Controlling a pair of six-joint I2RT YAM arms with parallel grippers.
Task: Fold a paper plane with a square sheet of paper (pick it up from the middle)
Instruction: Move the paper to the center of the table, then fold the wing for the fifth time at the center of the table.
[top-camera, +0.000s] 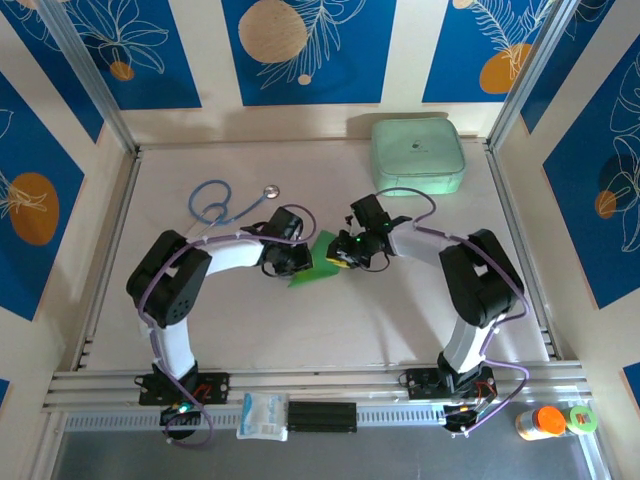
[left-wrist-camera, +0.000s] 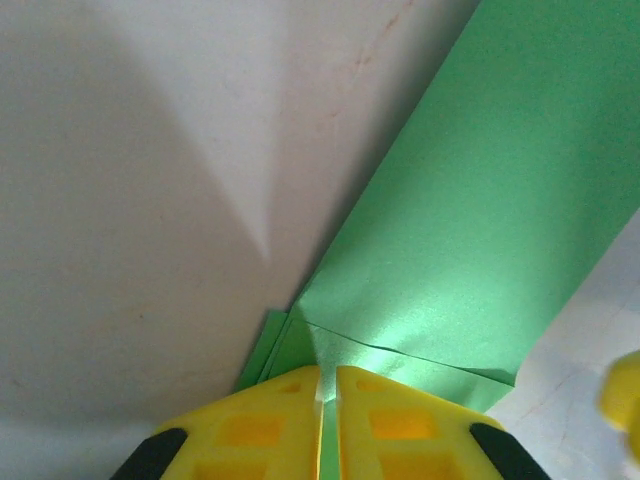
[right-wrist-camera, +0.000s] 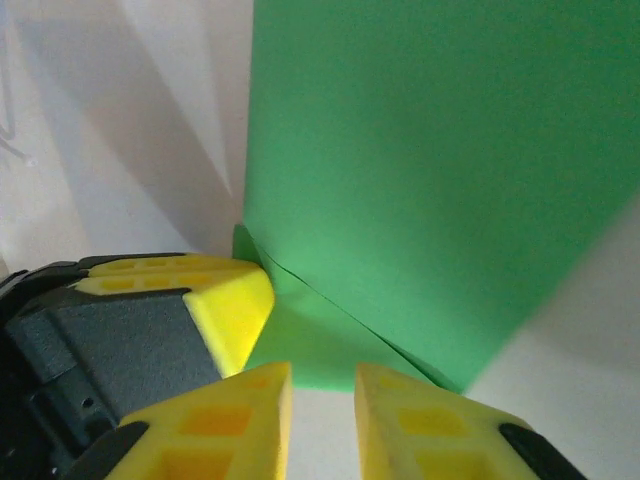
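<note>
Square sheet of paper (top-camera: 318, 264) found at middle of tabletop (top-camera: 300, 335), between grippers. Creased, overlapped layers noted; narrower shape only, plane judged far from formed.

Left gripper (left-wrist-camera: 328, 378) clamped on sheet edge. Right gripper (right-wrist-camera: 322, 415) jaws slightly apart, nothing held, just beside sheet.

Mint zip case (top-camera: 417, 155), far right, shut; contents not seen.

The left arm (top-camera: 178, 285) and right arm (top-camera: 478, 285) are bending inward, elbows out, wrists meeting mid-scene. The left gripper (left-wrist-camera: 328, 388) is pinching the sheet of paper (left-wrist-camera: 470, 230) between closed fingers. Just right of it, the right gripper (right-wrist-camera: 323, 390) is holding its fingers slightly apart.
</note>
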